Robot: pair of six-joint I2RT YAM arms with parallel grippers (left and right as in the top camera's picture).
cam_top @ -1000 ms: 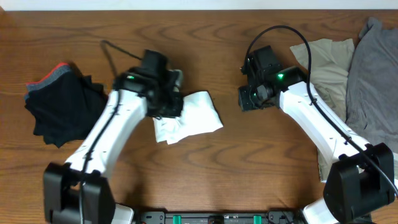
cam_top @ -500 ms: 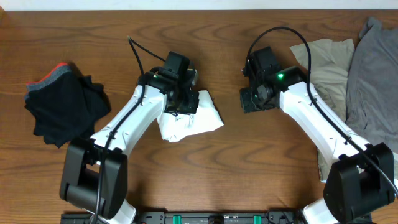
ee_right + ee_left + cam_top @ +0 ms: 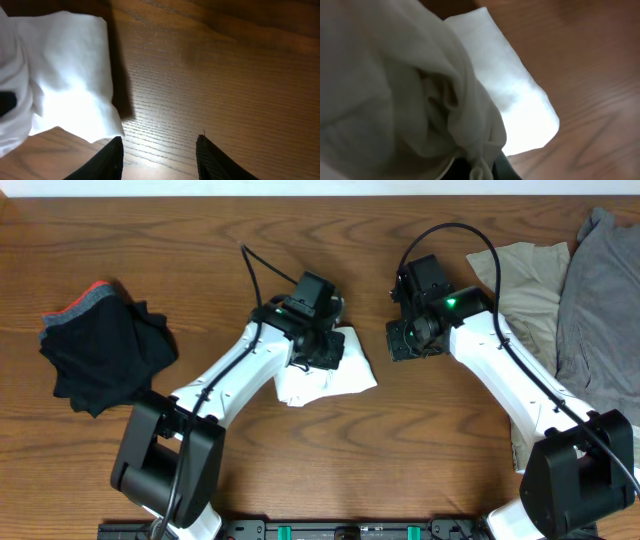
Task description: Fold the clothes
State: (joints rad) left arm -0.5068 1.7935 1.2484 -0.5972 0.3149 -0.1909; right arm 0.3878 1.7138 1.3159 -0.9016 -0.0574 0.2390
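1. The left tool (image 3: 325, 352) is pressed together, pinching the crumpled white garment (image 3: 350, 375) near the middle of the worktop (image 3: 300, 240).
2. The right tool (image 3: 159, 150) is spread and empty, just beside it.
3. A black garment (image 3: 100, 350) lies at the left edge; a beige garment (image 3: 525, 280) and a grey garment (image 3: 600, 310) lie at the right edge.

The shirt (image 3: 345, 375) is plain white, its folds shadowed pale grey. The table (image 3: 200, 240) is brown wood with darker wavy grain. The black garment (image 3: 105, 360) has a grey band edged red-orange. One garment (image 3: 525, 285) is beige, another (image 3: 600, 310) mid-grey. The arms (image 3: 510, 370) are white with black joints and a green light (image 3: 452, 303).
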